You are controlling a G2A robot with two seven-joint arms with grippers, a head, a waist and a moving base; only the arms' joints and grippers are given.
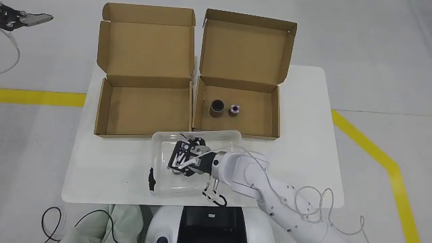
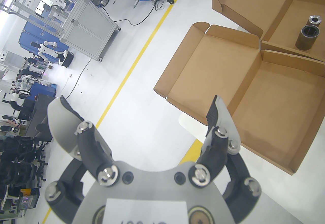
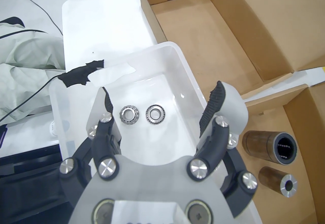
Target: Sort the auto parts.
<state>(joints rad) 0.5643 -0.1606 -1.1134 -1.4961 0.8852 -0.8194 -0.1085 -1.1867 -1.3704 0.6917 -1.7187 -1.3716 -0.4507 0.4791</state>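
**White tabletop [image 1: 304, 142], grey floor, two parts in the bin**

Pale grey floor [image 1: 54, 54] crossed by yellow lines [image 1: 34, 97] surrounds the tabletop. The right tool [image 3: 162, 94] hangs released, fingers spread wide, over a clear plastic bin [image 3: 188, 67]. Two bearing rings [image 3: 129, 114] lie side by side on the bin's bottom below it. Black tape [image 3: 81, 75] clings to the bin's rim beside the tool. Beyond the tool stand two open cardboard boxes [image 1: 143, 108], touching. The right box [image 1: 260, 118] holds two dark metal sleeves [image 1: 217, 107]. The left tool [image 2: 139, 101] hovers released over the floor, well off the tabletop.
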